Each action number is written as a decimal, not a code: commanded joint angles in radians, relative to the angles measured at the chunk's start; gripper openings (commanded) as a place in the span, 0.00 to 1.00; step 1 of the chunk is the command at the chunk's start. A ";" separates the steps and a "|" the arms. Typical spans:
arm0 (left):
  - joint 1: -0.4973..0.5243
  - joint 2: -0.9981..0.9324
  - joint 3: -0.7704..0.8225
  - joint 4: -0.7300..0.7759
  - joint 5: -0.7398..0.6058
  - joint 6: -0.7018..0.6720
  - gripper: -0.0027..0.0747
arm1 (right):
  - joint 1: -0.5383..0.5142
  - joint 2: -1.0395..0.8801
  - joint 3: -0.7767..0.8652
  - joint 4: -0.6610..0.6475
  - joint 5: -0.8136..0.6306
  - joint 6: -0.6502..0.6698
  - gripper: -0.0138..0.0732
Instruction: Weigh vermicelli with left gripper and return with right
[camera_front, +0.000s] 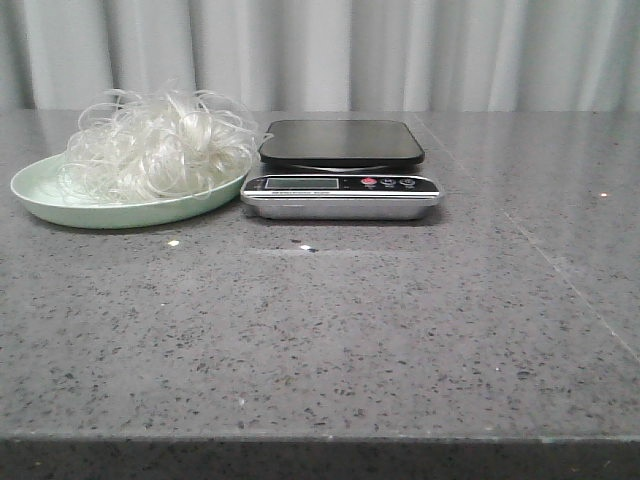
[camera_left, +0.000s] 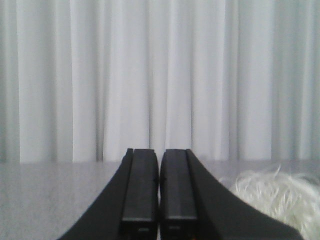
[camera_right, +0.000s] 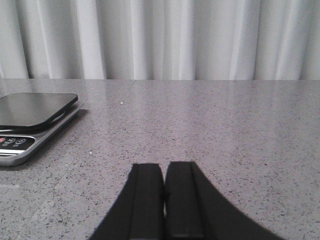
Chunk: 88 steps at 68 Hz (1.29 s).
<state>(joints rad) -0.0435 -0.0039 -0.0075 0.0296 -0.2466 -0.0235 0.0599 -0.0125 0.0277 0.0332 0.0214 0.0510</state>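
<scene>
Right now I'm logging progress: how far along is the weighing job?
Nothing looks done: the vermicelli lies piled on its plate, and the scale pan is bare. Nothing is in hand: the left gripper and right gripper are both shut and hold nothing. Left to do: lift the vermicelli onto the scale with the left, then return it with the right.

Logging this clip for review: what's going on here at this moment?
Nothing is being handled yet. The vermicelli sits piled on a pale green plate on the table, right beside a digital scale whose platform is bare. The left claw and the right claw are both shut and hold nothing, with neither near the noodles or the scale. The weighing has not started.
</scene>
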 joint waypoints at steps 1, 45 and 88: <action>0.000 -0.015 -0.088 -0.002 -0.084 -0.001 0.21 | -0.001 -0.015 -0.008 -0.014 -0.069 -0.006 0.35; 0.000 0.292 -0.461 -0.101 0.451 -0.010 0.21 | -0.001 -0.015 -0.008 -0.014 -0.069 -0.006 0.35; -0.159 0.867 -0.908 -0.150 0.734 0.001 0.88 | -0.001 -0.015 -0.008 -0.014 -0.069 -0.006 0.35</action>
<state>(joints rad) -0.1487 0.7389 -0.7821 -0.0936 0.4887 -0.0235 0.0599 -0.0125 0.0277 0.0332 0.0272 0.0510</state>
